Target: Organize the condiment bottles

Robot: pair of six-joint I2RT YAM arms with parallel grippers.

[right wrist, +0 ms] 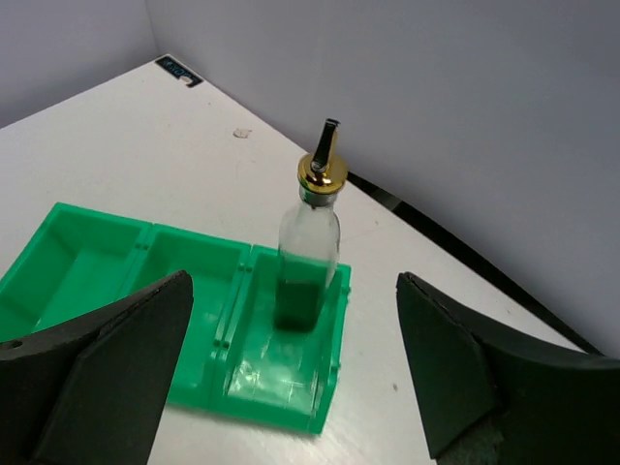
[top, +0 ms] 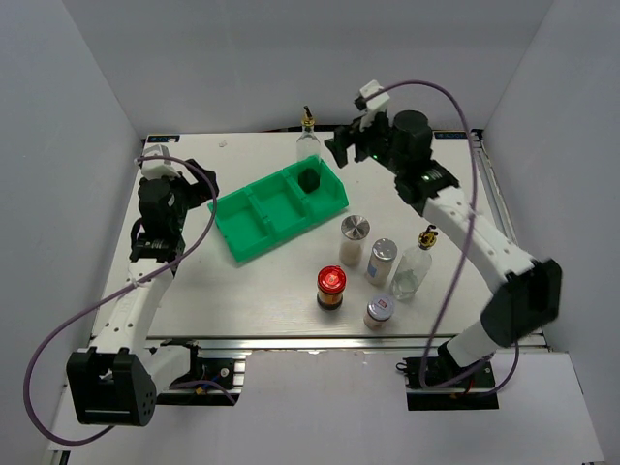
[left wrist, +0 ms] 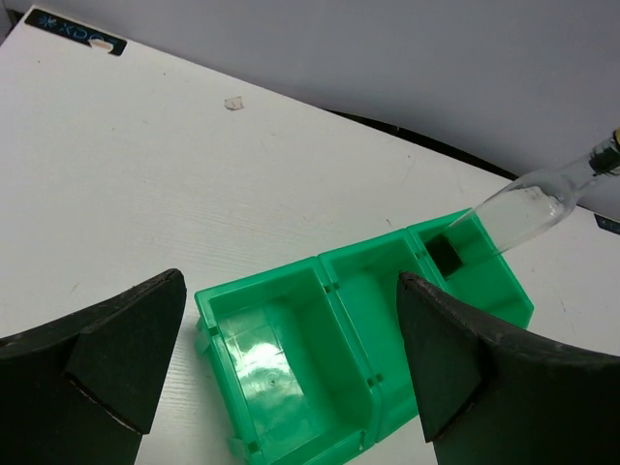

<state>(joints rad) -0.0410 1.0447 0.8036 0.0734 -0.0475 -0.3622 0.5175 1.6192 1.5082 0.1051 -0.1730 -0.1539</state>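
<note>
though seemingly upright, cruet (right wrist: 310,242) in tray (right wrist: 87,271)

Worktop (top: 262,291) count: six bottles, one tray, two arms.
Two glass cruets (top: 308,145) (top: 415,266) with gold pourers; three silver-lidded jars (top: 355,239) (top: 382,262) (top: 379,312); one red-lidded jar (top: 331,287); one green tray (top: 242,228) of three compartments; two arms, each ending in one pincer (top: 199,186) (top: 339,147) of two black fingers.
</note>
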